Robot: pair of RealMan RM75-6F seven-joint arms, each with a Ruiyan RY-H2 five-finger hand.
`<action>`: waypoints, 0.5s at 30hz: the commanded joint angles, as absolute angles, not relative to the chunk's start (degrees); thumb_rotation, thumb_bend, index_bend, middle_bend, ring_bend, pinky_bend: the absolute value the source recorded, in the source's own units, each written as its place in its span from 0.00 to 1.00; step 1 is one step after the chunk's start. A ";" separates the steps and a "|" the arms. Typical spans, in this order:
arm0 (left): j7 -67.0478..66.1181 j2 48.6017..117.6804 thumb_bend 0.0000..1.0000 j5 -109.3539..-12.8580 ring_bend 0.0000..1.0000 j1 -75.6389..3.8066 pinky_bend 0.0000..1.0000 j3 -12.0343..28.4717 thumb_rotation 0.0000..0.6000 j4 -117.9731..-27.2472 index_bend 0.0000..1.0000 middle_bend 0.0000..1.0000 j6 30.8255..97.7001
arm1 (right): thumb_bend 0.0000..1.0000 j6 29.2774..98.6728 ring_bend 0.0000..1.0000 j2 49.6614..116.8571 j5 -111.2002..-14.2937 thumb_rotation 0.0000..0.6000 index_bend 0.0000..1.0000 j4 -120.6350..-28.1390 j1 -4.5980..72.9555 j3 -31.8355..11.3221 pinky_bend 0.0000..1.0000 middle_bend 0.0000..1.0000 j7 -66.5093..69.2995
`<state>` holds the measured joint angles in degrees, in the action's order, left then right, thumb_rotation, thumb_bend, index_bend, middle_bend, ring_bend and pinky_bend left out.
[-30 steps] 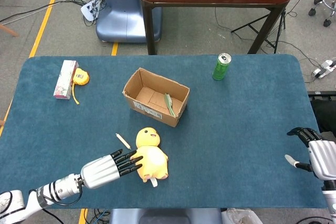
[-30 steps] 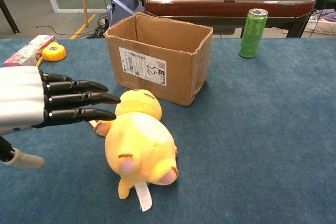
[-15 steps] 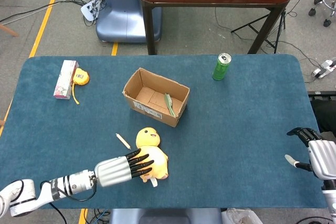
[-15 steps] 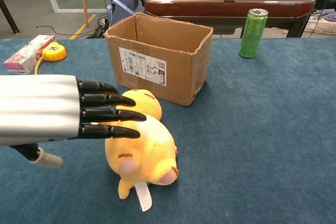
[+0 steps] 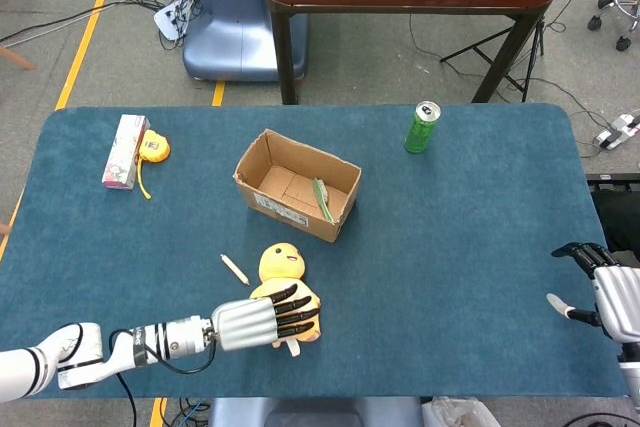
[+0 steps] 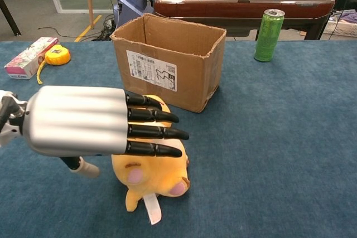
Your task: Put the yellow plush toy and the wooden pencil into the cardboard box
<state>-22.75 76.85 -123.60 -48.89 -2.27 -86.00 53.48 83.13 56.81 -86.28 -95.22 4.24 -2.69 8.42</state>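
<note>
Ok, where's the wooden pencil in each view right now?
Head view: the wooden pencil lies on the table, left of the yellow plush toy and in front of the cardboard box.
Chest view: not visible; the left hand covers that area.
Shared landmark: the cardboard box.

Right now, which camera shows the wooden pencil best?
The head view: the wooden pencil lies in plain sight on the table, left of the yellow plush toy. In the chest view the left hand blocks that spot, so no pencil shows.
</note>
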 commanded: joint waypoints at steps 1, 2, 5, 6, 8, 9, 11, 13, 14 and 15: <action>-23.40 77.45 0.08 -122.82 0.00 -49.54 0.14 -2.60 1.00 -85.23 0.07 0.00 52.44 | 0.15 83.12 0.24 56.75 -86.39 1.00 0.34 -95.19 4.24 -2.66 0.47 0.33 8.58; -23.54 77.60 0.08 -122.53 0.00 -49.67 0.14 -2.69 1.00 -85.10 0.06 0.00 52.16 | 0.15 83.09 0.24 56.75 -86.39 1.00 0.34 -95.18 4.26 -2.67 0.47 0.33 8.62; -24.19 77.99 0.08 -121.44 0.00 -50.01 0.13 -2.85 1.00 -85.00 0.06 0.00 51.20 | 0.15 82.79 0.24 56.78 -86.28 1.00 0.34 -95.12 4.36 -2.67 0.47 0.33 8.62; -24.44 78.13 0.08 -121.02 0.00 -50.07 0.13 -2.82 1.00 -85.03 0.06 0.00 50.92 | 0.15 82.70 0.24 56.79 -86.26 1.00 0.34 -95.12 4.39 -2.66 0.47 0.33 8.58; -24.99 78.51 0.08 -120.04 0.00 -50.14 0.12 -2.80 1.00 -85.10 0.06 0.00 50.34 | 0.15 82.55 0.24 56.83 -86.26 1.00 0.34 -95.11 4.45 -2.64 0.47 0.33 8.49; -25.24 78.65 0.08 -119.64 0.00 -50.16 0.12 -2.82 1.00 -85.09 0.06 0.00 50.07 | 0.15 82.52 0.24 56.85 -86.28 1.00 0.34 -95.11 4.47 -2.63 0.47 0.33 8.46; -25.97 78.94 0.08 -118.80 0.00 -50.14 0.11 -2.91 1.00 -85.09 0.06 0.00 49.54 | 0.15 82.46 0.24 56.86 -86.30 1.00 0.34 -95.14 4.49 -2.61 0.47 0.33 8.41; -26.60 79.15 0.08 -118.20 0.00 -50.19 0.11 -3.14 1.00 -84.95 0.06 0.00 49.06 | 0.15 82.47 0.24 56.87 -86.26 1.00 0.34 -95.13 4.48 -2.63 0.47 0.33 8.43; -26.87 79.29 0.08 -118.01 0.00 -50.20 0.11 -3.26 1.00 -84.87 0.06 0.00 48.91 | 0.15 82.47 0.24 56.87 -86.23 1.00 0.34 -95.12 4.48 -2.65 0.47 0.33 8.44; -27.14 79.44 0.08 -117.82 0.00 -50.22 0.11 -3.38 1.00 -84.74 0.06 0.00 48.76 | 0.15 82.46 0.24 56.87 -86.21 1.00 0.34 -95.11 4.48 -2.67 0.47 0.33 8.45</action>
